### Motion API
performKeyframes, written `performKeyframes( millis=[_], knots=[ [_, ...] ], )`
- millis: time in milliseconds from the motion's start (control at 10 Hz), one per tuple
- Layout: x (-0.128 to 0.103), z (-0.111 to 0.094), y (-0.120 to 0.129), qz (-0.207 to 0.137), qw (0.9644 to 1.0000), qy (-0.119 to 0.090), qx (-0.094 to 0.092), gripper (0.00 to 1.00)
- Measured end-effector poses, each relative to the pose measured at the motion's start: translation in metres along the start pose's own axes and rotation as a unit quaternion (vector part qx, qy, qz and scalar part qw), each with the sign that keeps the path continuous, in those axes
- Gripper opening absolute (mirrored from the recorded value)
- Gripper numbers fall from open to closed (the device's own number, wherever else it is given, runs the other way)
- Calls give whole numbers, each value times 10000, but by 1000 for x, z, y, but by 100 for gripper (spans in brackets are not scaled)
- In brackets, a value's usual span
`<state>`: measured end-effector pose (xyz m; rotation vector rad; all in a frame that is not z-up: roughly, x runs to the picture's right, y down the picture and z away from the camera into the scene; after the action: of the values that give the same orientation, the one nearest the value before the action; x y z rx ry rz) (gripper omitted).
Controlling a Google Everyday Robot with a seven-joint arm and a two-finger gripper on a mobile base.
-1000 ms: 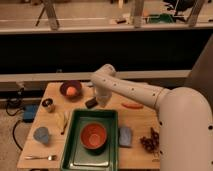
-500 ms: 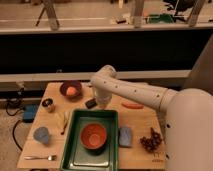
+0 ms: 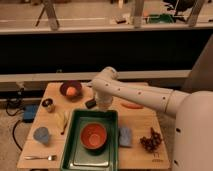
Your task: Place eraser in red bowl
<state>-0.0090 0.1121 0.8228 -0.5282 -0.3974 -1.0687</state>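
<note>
1. The red bowl [image 3: 94, 136] sits inside a green tray [image 3: 113, 150] at the near side of the worktop [image 3: 137, 117].
2. Just past the tray's far edge, the gripper [image 3: 101, 103] hangs low. I cannot tell how its jaws stand.
3. The little black eraser [image 3: 90, 103] is right beside the gripper, on its left.
4. Farther back is a dark bowl [image 3: 70, 90].

The gripper [image 3: 101, 104] is mostly hidden behind the arm's own wrist above the green tray's [image 3: 80, 119] far edge. Only a dark end of the eraser [image 3: 90, 103] is seen beside it. The robot's body is cut off at the right edge.
</note>
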Motion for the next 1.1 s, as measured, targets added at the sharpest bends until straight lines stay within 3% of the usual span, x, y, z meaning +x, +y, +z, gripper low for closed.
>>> performKeyframes(
  millis=[400, 600, 700, 1100],
  knots=[
    [22, -6, -29, 35, 9997, 214, 123, 55],
    [32, -6, -38, 102, 9995, 130, 287, 74],
    [37, -5, -40, 183, 9989, -17, 422, 80],
    [51, 2, -43, 429, 9949, -398, 819, 80]
  ],
)
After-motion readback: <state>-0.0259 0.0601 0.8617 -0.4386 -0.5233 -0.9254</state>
